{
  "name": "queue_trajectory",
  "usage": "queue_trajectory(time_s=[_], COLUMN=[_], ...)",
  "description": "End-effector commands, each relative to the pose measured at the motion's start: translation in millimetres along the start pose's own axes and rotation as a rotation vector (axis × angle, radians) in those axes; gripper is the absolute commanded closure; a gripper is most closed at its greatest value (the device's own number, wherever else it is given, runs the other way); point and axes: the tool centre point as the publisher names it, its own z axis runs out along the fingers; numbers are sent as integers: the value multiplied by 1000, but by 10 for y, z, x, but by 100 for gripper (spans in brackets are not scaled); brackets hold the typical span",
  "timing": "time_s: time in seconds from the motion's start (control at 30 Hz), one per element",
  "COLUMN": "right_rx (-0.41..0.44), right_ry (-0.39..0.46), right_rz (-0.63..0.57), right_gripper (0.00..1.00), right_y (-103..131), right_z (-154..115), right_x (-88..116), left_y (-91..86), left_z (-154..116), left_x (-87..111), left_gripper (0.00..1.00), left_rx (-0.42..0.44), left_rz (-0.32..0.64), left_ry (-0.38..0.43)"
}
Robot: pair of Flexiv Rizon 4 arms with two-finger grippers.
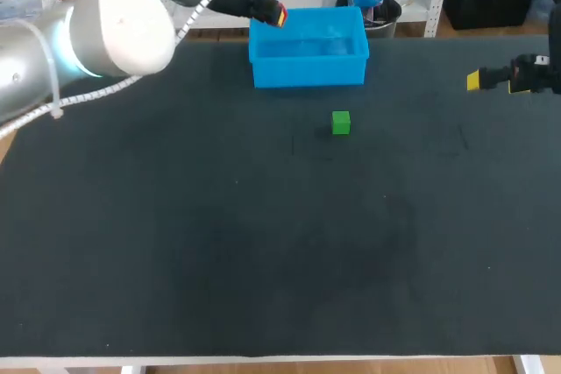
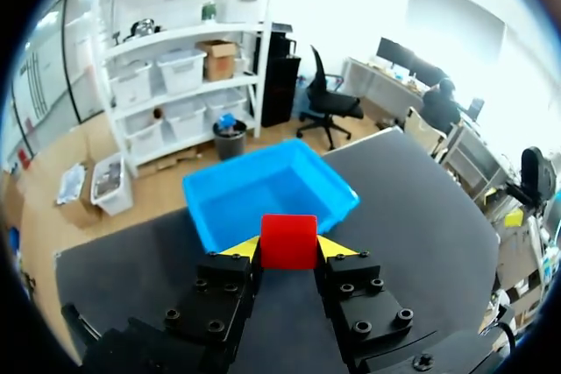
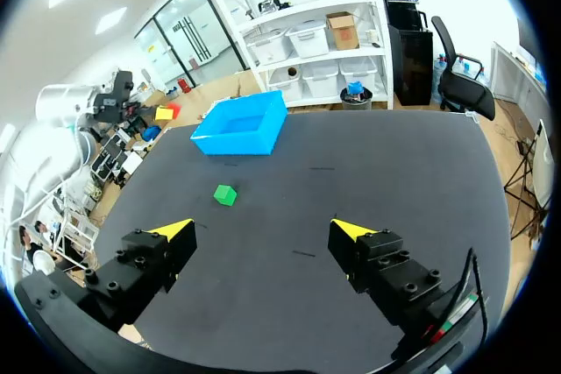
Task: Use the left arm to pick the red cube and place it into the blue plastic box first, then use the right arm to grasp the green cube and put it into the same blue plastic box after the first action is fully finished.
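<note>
The left claw [image 2: 287, 250] is clenched on the red cube [image 2: 287, 238] and holds it by the left rim of the blue box [image 1: 308, 70], which stands at the worktop's [image 1: 263, 243] far edge. The green cube [image 1: 341, 123] sits on the worktop near the box's front. The right claw [image 3: 263, 230] hangs released, well apart from both.
</note>
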Motion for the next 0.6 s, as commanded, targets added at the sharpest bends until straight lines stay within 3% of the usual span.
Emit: queue_trajectory(time_s=[0.03, 0.3, 0.6], right_rx=[2, 2, 2], right_ry=[1, 1, 1], right_rz=[0, 0, 0], right_gripper=[0, 0, 0], right_y=[2, 2, 2], right_z=[5, 5, 5], right_x=[-4, -4, -4], left_y=[138, 255, 267], left_z=[412, 654, 732], left_x=[-211, -350, -373], left_gripper=[100, 100, 100], left_rx=[25, 31, 34], left_rz=[2, 0, -1], left_ry=[22, 23, 22])
